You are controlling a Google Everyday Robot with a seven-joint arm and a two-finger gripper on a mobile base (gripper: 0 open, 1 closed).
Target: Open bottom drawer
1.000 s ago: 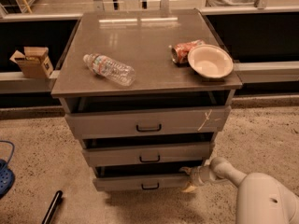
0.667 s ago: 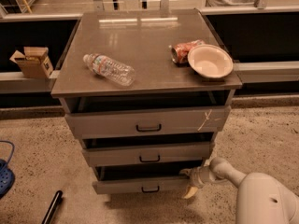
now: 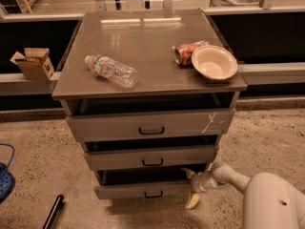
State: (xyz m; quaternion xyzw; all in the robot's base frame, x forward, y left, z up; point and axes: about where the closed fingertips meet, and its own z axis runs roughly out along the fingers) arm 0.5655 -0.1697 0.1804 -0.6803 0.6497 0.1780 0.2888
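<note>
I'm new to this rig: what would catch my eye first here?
The grey cabinet with all its drawers ajar, and the end effector at the right end of the bottom drawer. On top lie a plastic bottle at left and a white bowl at the right edge.

Bottom drawer: plain grey metal bottom drawer, unmarked, with a small black pull handle.
Top drawer: wide grey top drawer front with a white scratch.
Gripper: off-white two-finger gripper with pale yellow fingers spread apart, at the bottom drawer's right end.
Bottle: clear plastic bottle.
Bowl: cream round bowl.
Can: red crushed can.
Floor: beige speckled floor.
</note>
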